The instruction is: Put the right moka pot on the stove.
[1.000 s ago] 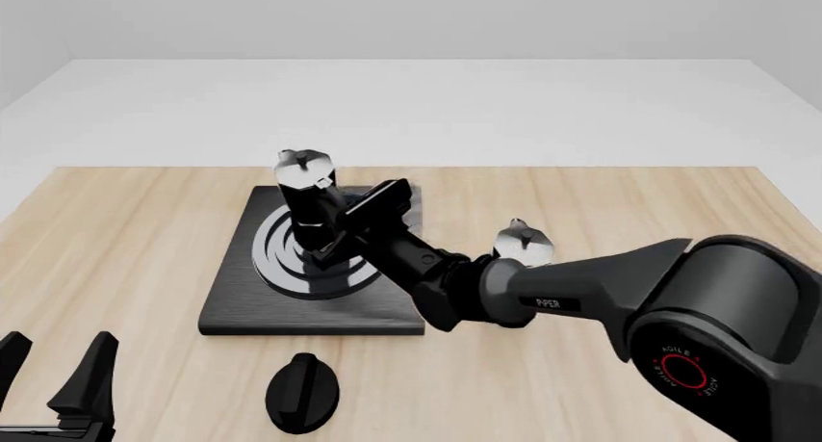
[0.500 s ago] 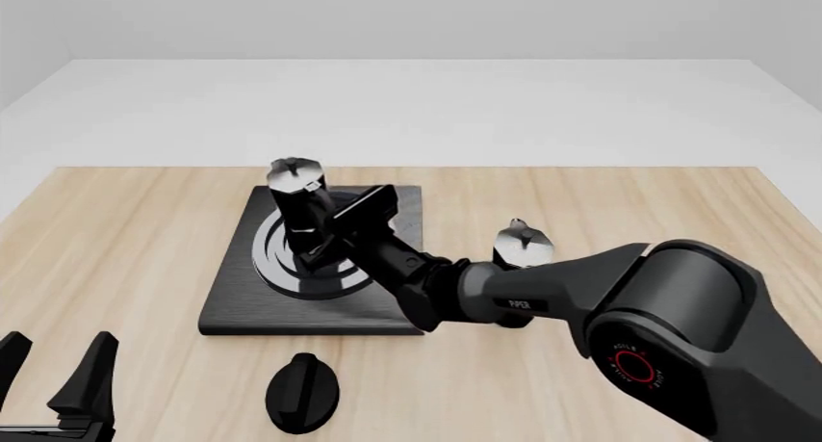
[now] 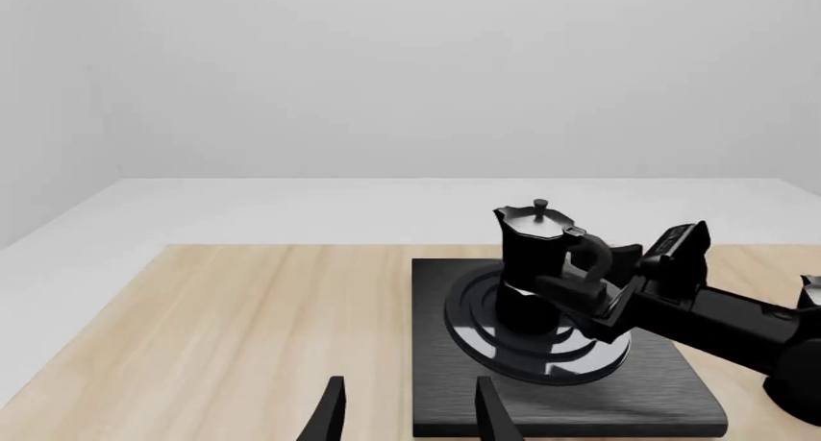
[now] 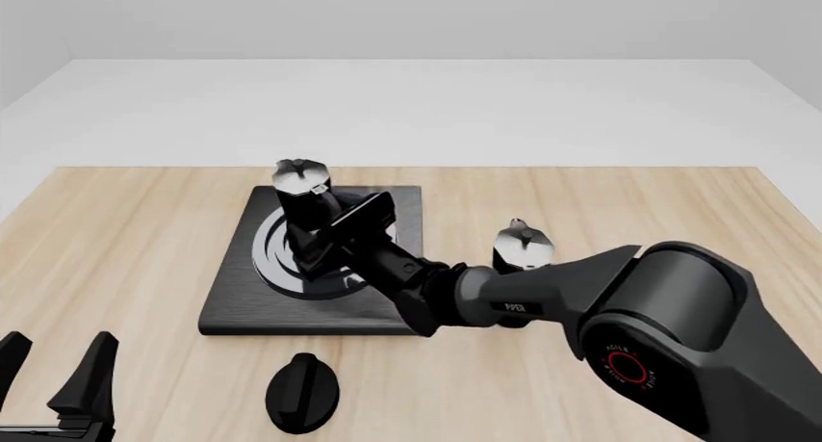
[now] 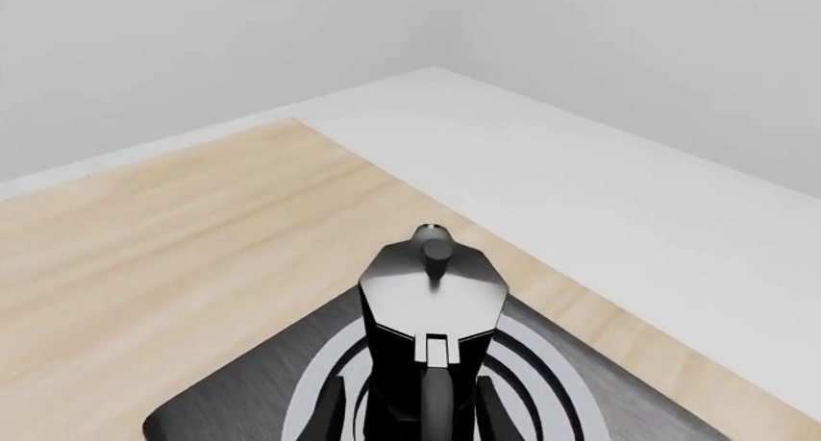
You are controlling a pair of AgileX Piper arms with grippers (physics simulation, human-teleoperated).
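Observation:
The right moka pot [image 4: 304, 203], black and faceted with a silver lid, stands upright on the ring burner of the stove [image 4: 244, 302]. My right gripper [image 4: 321, 247] reaches in from the right and is shut on the pot's looped handle [image 3: 593, 258]. In the right wrist view the pot [image 5: 432, 297] sits between the fingers, with the stove [image 5: 244, 403] below it. The left wrist view shows the pot [image 3: 533, 239] on the stove [image 3: 655, 383], and the right gripper [image 3: 571, 289] at its handle. My left gripper [image 4: 54, 375] is open and empty at the near left.
A second moka pot [image 4: 523, 242] stands on the table right of the stove, partly behind my right arm. A small black round knob [image 4: 303, 392] lies in front of the stove's near edge. The left gripper [image 3: 408, 417] points toward the stove.
My right gripper has brought the pot down from a little above the burner to rest on the rings, with a small sideways shift. The left arm has not moved.

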